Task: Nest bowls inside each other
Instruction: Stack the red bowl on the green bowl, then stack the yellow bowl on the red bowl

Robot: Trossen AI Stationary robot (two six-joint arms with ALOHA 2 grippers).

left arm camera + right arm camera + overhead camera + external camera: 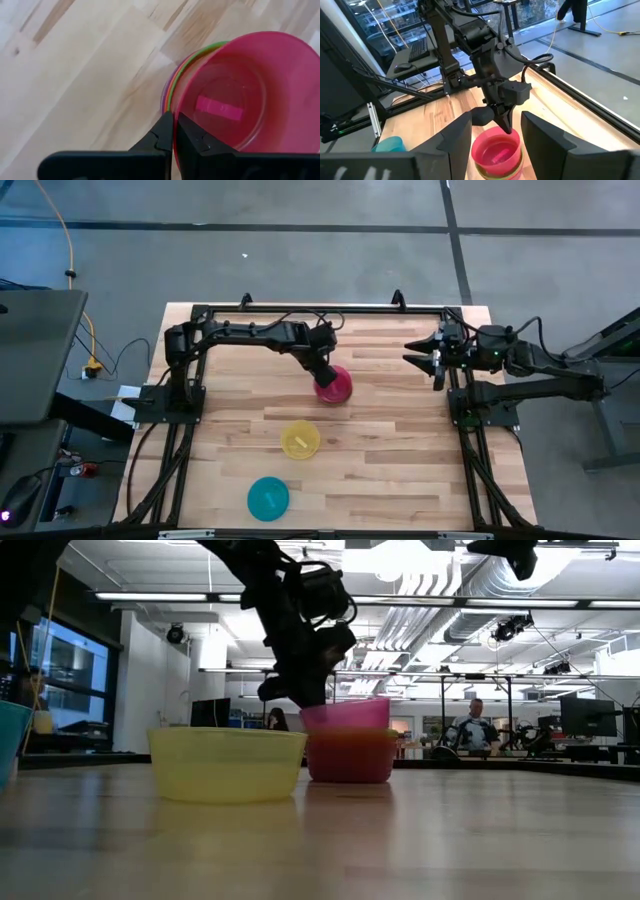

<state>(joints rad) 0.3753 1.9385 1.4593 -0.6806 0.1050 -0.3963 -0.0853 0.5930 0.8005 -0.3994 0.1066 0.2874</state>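
The pink bowl [336,385] is held uppermost in a stack whose green, orange and purple rims [171,82] show beside it, mid-table toward the far side. In the low view the pink bowl [350,714] stands higher than the stack [350,758] beneath. My left gripper [325,377] is shut on the pink bowl. The yellow bowl [300,440] and the blue bowl [268,498] stand upright on the table, nearer the near edge. My right gripper [418,353] hovers open by the far right corner, clear of every bowl. My left gripper [173,116] pinches the pink bowl's rim [176,107] on the side toward the table's left, one finger inside the bowl and one outside. The fingers come from above, pointing down. The bowl is held partly in the stack, open side up.
Black frame rails [320,310] run along the far edge and both sides of the wooden table [400,470]. The yellow bowl [227,762] stands close in front of the stack. People sit in the room beyond [470,725]. Bare wood lies right of the bowls.
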